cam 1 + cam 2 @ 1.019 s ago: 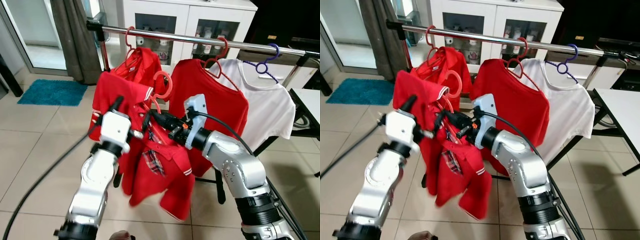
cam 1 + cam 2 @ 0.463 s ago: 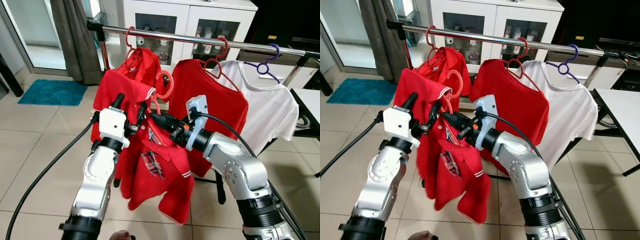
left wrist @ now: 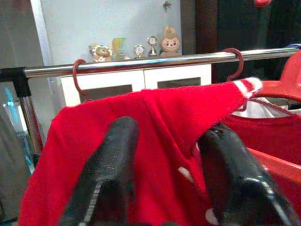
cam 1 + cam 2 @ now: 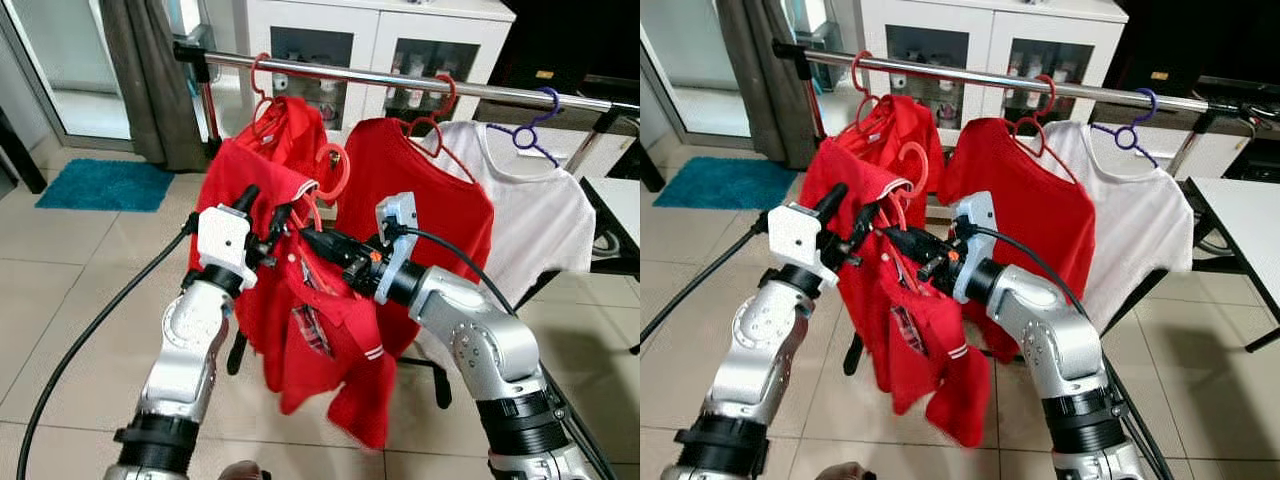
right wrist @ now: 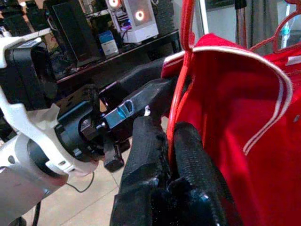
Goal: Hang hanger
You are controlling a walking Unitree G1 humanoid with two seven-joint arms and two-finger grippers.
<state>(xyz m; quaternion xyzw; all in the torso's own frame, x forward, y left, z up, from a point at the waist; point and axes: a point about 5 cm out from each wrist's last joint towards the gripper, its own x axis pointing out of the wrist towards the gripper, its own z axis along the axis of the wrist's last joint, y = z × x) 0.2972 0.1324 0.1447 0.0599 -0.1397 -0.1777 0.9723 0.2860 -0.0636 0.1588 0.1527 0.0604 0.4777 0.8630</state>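
A red polo shirt point(image 4: 320, 330) hangs on a red hanger whose hook point(image 4: 333, 168) is free in the air, below the steel rail point(image 4: 400, 80). My right gripper point(image 4: 312, 240) reaches in from the right and is shut on the hanger's thin red wire point(image 5: 181, 70) just under the hook. My left gripper point(image 4: 268, 218) is at the shirt's left shoulder. Its fingers point(image 3: 115, 160) stand apart, open, with red cloth point(image 3: 164, 122) between and beyond them. On the rail hang a red top point(image 4: 290, 120), a red T-shirt point(image 4: 420, 190) and a white T-shirt point(image 4: 535, 210).
The gap on the rail lies between the left red top and the red T-shirt's hook point(image 4: 443, 95). A white glass-door cabinet point(image 4: 350, 40) stands behind, with a grey curtain point(image 4: 140, 70) and a teal mat point(image 4: 100, 185) to the left. A white table edge point(image 4: 615, 200) is at right.
Both grippers have stayed at about the same height, with the hanger and shirt still below the rail. The left gripper has closed in on the shirt's shoulder, and the shirt's hem has swung.
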